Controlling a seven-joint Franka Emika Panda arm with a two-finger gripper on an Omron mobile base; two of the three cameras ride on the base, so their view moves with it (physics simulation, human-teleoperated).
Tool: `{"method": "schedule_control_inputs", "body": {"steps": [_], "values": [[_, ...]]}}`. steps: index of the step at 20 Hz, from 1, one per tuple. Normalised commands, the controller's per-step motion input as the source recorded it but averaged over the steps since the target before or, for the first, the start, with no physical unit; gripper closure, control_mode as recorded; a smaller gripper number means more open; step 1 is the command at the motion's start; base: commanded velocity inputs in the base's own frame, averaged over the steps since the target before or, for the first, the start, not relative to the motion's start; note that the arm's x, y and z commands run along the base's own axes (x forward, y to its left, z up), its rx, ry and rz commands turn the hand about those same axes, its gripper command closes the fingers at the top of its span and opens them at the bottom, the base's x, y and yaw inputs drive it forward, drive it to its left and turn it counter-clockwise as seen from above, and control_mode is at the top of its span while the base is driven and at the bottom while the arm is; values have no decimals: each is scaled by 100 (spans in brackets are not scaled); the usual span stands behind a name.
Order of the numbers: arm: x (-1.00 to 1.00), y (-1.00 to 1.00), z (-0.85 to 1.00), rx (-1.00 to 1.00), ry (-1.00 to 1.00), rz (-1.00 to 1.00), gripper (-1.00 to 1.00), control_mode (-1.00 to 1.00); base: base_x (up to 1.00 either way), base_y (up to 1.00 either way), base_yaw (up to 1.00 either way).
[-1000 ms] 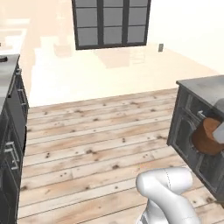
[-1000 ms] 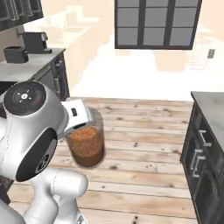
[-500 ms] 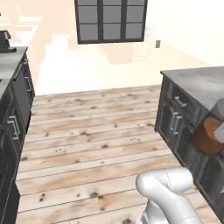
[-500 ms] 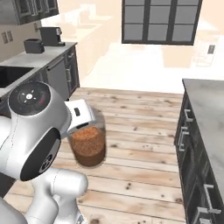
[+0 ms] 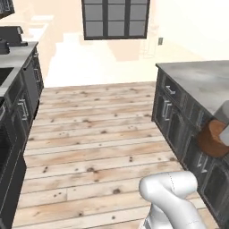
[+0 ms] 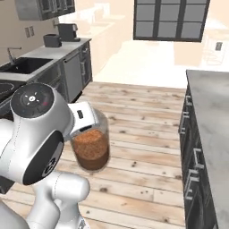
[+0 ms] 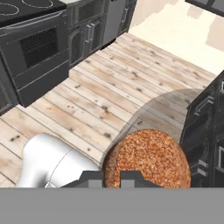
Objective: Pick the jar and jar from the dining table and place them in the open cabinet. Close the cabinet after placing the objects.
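Carrying 1 jar (image 6: 91, 147), I had my claw (image 7: 111, 177) clamped on it, so it sat right at my fingertips, held upright above the wood floor (image 5: 89, 134) and clear of the counters. It was clear glass, round, about 2/3 full of reddish-brown grainy filling. I could not see the open cabinet, so I judged that finding it came first.

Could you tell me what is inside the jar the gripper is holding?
The jar holds a reddish-brown grainy filling, reaching about two-thirds up its clear wall. The gripper covers its upper rim, so no lid can be made out.
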Motion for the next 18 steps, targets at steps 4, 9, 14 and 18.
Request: {"method": "schedule_control_inputs", "body": {"steps": [4, 9, 14, 18], "values": [[0, 0, 0, 0, 0, 0, 100, 100, -99, -6, 18], [0, 0, 0, 0, 0, 0, 100, 100, -54, 3, 47], [0, 0, 0, 0, 0, 0, 100, 100, -32, 10, 61], [0, 0, 0, 0, 0, 0, 100, 100, -25, 13, 65]]}}
